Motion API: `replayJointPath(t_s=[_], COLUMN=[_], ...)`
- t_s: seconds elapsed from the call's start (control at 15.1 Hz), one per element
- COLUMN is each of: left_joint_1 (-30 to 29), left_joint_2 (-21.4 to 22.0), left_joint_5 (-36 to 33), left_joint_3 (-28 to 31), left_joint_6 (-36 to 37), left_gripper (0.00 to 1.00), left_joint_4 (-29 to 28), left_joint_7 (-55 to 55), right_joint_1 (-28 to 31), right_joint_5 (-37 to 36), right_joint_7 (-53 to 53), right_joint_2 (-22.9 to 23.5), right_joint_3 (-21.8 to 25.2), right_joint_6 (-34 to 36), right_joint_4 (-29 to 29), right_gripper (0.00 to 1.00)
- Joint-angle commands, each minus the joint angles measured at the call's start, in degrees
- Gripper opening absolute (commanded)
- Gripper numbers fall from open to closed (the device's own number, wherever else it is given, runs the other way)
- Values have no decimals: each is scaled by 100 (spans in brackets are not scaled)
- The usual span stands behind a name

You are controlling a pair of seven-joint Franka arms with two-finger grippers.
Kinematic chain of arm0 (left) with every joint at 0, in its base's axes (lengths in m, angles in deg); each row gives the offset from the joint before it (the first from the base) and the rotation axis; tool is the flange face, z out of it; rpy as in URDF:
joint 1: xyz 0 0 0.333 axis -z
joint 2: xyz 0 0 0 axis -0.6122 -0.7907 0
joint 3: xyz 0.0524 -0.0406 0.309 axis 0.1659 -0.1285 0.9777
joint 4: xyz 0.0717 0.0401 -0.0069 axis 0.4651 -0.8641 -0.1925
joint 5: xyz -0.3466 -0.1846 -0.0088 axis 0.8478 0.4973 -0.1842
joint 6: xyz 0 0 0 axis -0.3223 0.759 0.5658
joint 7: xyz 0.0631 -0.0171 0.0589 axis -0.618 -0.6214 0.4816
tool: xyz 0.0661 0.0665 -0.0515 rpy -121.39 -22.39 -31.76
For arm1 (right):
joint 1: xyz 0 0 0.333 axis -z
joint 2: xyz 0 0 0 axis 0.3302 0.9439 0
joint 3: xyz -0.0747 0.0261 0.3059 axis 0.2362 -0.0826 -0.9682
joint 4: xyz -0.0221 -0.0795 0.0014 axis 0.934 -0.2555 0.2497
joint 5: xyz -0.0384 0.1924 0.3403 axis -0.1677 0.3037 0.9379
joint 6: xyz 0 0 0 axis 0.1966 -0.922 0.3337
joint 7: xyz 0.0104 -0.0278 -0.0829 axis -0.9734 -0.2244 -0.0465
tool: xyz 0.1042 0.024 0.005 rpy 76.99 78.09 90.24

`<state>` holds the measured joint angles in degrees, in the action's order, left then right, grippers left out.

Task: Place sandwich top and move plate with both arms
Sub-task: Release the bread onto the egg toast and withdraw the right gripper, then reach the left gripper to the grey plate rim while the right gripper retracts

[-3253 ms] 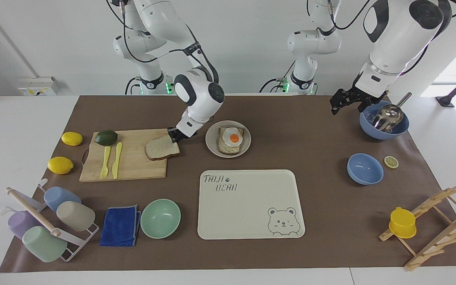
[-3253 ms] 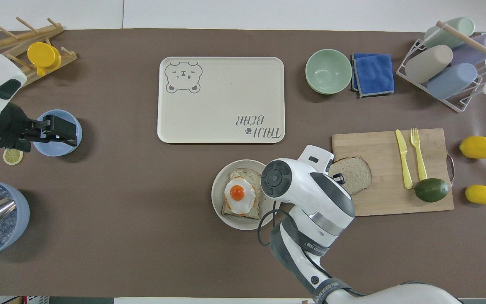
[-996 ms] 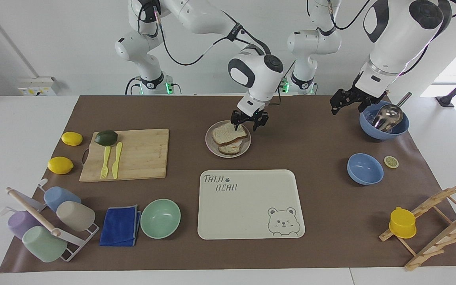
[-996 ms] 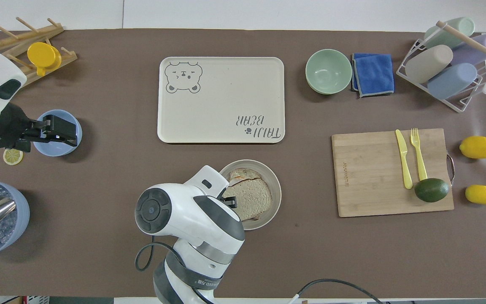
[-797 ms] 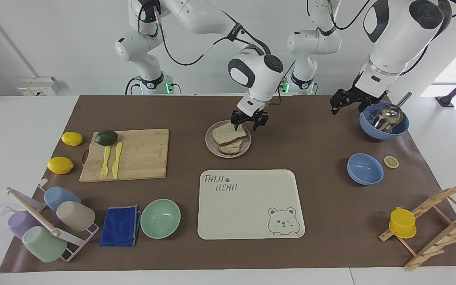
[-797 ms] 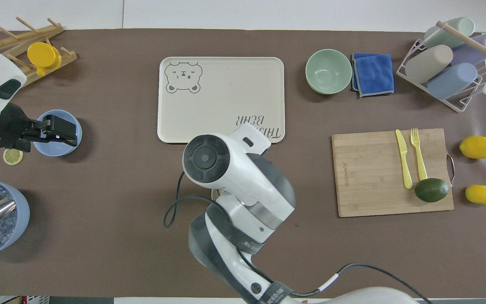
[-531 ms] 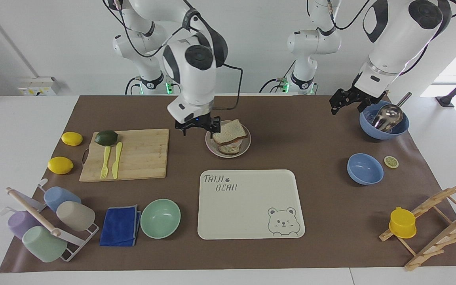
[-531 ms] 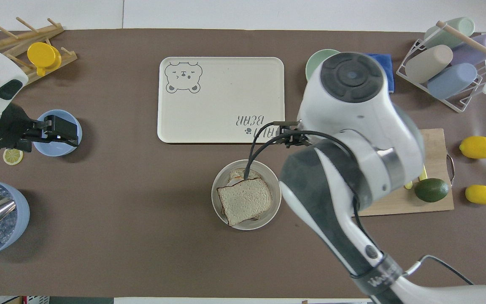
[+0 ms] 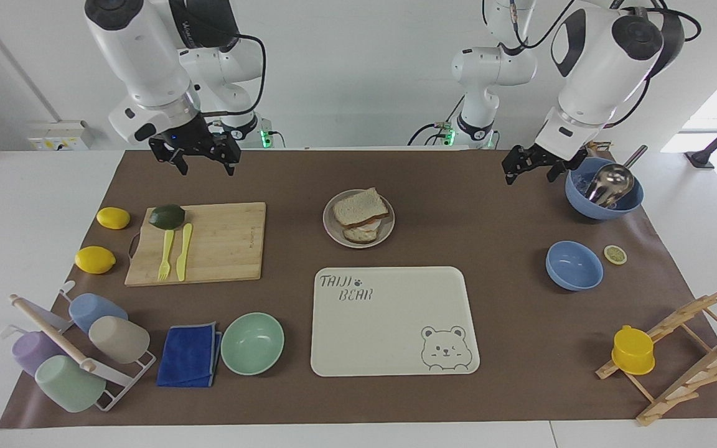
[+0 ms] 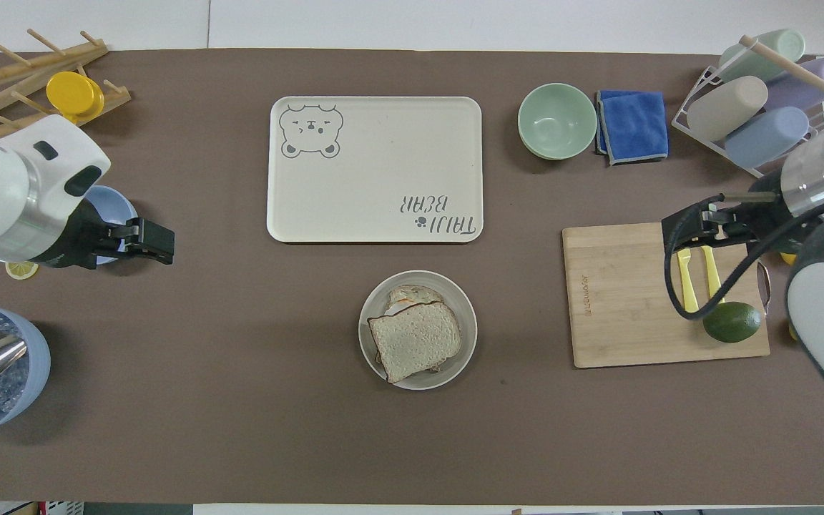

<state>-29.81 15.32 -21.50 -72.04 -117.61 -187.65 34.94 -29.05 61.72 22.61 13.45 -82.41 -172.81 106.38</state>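
While both white jointed arms hang above the brown-covered worktop (image 9: 495,249), the pale wholemeal slice with a brown crust, the sandwich top (image 9: 360,206), lies on the egg-topped slice below it, slightly askew, on the small round beige-grey plate (image 9: 331,229). That plate sits near the middle of the worktop, nearer to the robots than the cream rectangular bear-printed tray (image 9: 394,322) and beside the bamboo cutting board (image 9: 221,242). The right tool (image 9: 200,155) is up in the air over the cutting board, above the dark green avocado (image 9: 167,216), its fingers spread and holding nothing. The left tool (image 9: 529,163) hovers beside the large blue bowl holding a metal scoop (image 9: 604,186), also released and empty.
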Motion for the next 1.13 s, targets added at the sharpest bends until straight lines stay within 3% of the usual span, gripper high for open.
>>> replayJointPath(t_s=[0.0,0.2,0.53,0.73,1.06], left_joint_1=[261,409,1269,1753,2088], left_joint_2=[409,339,146,-310,-513], left_joint_5=[167,389,406,608,1372], left_joint_3=[43,43,43,43,43], left_joint_6=[-514,-908,-2357,-2957,-3942], left_gripper=[100,100,100,100,100], left_joint_4=[-830,-1189,-2095,-2184,-2676], left_joint_7=[-1,61,859,1299,1274], right_joint_1=[133,281,606,652,889], right_joint_5=[-48,-48,-260,-128,-127], right_joint_7=[220,315,773,1279,1705], right_joint_2=[-168,-212,95,95,104], right_joint_3=[30,92,128,188,189], right_joint_6=[24,-72,225,393,279], right_joint_4=[334,423,-182,-200,-209], right_gripper=[100,100,100,100,100])
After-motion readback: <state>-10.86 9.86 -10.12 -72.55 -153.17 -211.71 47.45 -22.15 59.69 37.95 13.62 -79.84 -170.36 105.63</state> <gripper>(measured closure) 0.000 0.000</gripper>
